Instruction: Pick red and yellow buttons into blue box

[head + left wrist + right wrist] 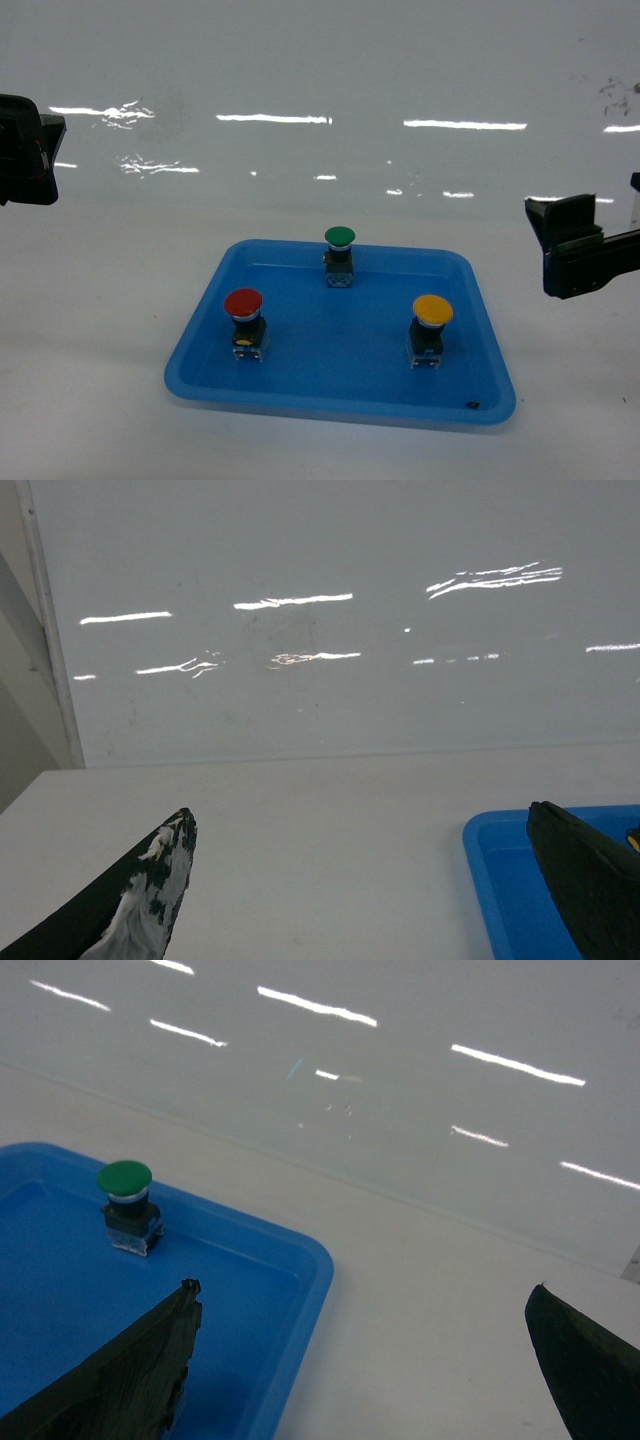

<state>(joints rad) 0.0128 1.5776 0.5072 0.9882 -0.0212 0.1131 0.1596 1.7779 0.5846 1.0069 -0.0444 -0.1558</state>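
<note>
head view: both my grippers, left gripper (28, 150) and right gripper (585, 245), hang spread wide and empty; i should drop my right gripper squarely over the yellow button (431, 330) below-left of it.

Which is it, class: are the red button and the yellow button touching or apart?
Apart. The head view shows bare blue tray floor between the red button and the yellow button.
</note>
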